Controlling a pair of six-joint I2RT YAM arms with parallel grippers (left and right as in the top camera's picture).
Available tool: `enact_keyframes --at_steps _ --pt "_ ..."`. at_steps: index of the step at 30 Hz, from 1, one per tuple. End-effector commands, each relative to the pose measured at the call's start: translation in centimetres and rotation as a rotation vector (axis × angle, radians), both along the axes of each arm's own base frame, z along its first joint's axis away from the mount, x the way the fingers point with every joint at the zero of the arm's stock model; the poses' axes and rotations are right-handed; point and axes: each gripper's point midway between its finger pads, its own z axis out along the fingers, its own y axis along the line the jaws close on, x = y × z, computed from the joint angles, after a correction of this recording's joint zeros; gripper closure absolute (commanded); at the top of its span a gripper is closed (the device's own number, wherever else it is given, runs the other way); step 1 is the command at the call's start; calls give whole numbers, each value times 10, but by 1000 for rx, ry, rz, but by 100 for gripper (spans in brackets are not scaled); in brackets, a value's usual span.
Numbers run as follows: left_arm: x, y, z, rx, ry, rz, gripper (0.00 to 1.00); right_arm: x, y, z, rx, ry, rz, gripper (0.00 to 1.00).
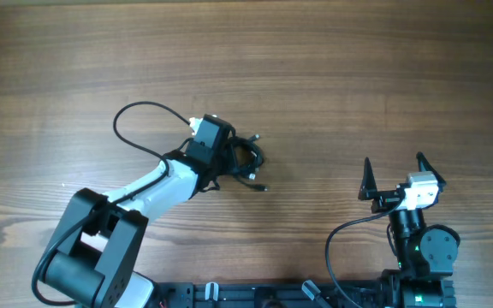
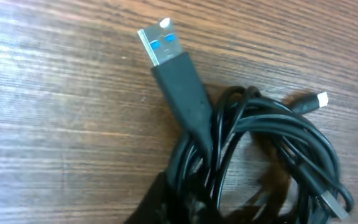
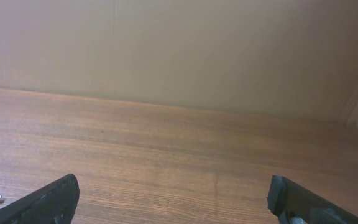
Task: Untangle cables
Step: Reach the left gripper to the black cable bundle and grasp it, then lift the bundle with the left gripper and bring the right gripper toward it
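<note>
Cables (image 2: pixel 229 118): black tangled coil, silver plug (image 2: pixel 160 43) free; left jaws tight on strands, right jaws spread.

I have cables (image 1: pixel 248 159) bunched on desk (image 1: pixel 332 68) near its middle, slightly nearer front edge. Left gripper (image 1: pixel 232 156) at bundle's left side, touching it, arm reaching in from front-left corner. Several plugs stick out of bundle. Right gripper (image 1: pixel 394 164) well apart from bundle, near front-right corner.

Table (image 1: pixel 332 77) open all round; only cable bundle (image 1: pixel 251 159) & left arm (image 1: pixel 157 184) over it block mid-table.
</note>
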Motion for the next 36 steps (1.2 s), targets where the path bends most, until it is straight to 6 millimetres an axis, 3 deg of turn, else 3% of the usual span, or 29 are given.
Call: enact_keyframes --at_steps 1,3,5,11,14,18,20,23,26,30,34,36 --pt "-17 22 -15 109 60 24 96 0 -2 2 -15 -10 -8 0" --pt "-14 40 3 156 41 55 96 0 -2 2 -14 -10 -8 0" --pt "-10 45 26 162 -1 25 96 0 -2 2 -14 -10 -8 0" --pt "-5 46 116 118 -245 -62 96 0 -2 2 -14 -10 -8 0" --pt "-6 46 146 112 -345 -101 96 0 -2 2 -14 -10 -8 0" --pt "-15 34 165 98 -414 -254 96 0 -1 5 -158 -31 -1 0" --pt "-23 19 169 53 -427 -371 96 0 4 2 -118 -19 24 0" --pt "-26 9 171 9 -431 -412 96 -3 24 4 241 14 145 0" --pt "-23 8 175 4 -452 -410 96 -10 50 5 807 151 283 0" --pt "-19 6 185 -9 -491 -403 96 -13 59 2 1197 286 307 0" --pt "-18 5 204 -47 -551 -369 96 -23 80 -3 863 291 448 0" --pt "-20 6 211 -67 -568 -350 96 -25 85 -5 853 330 469 0"
